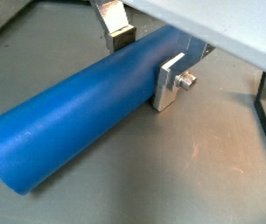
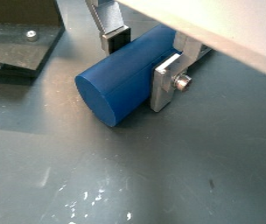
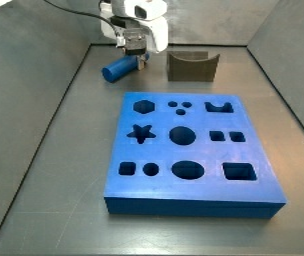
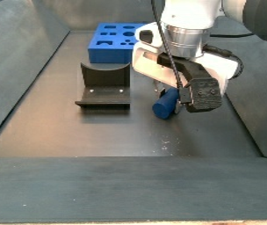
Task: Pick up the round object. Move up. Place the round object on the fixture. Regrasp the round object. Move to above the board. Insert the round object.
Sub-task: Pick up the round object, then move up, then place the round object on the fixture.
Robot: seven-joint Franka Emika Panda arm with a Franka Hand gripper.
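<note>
The gripper is seen low over the grey floor, set astride the peg. In both wrist views one silver finger is pressed flat against one flank of the peg, and the other finger stands at the opposite flank. The jaws are parted only by the peg's thickness and are closed against it. The grip is placed near one end of the peg; most of its length projects clear of the fingers. In a wrist view the free flat end is seen resting on or just above the floor; contact cannot be confirmed.

In a side view the peg is seen lying on its side near the back left of the floor, under the gripper. The fixture stands near it, to the right in that view, and apart from it. The board lies flat, well apart from the peg, with its dark holes all unfilled.

In a side view the peg is seen below the gripper, near the fixture but not touching it. The board is seen behind the fixture.
</note>
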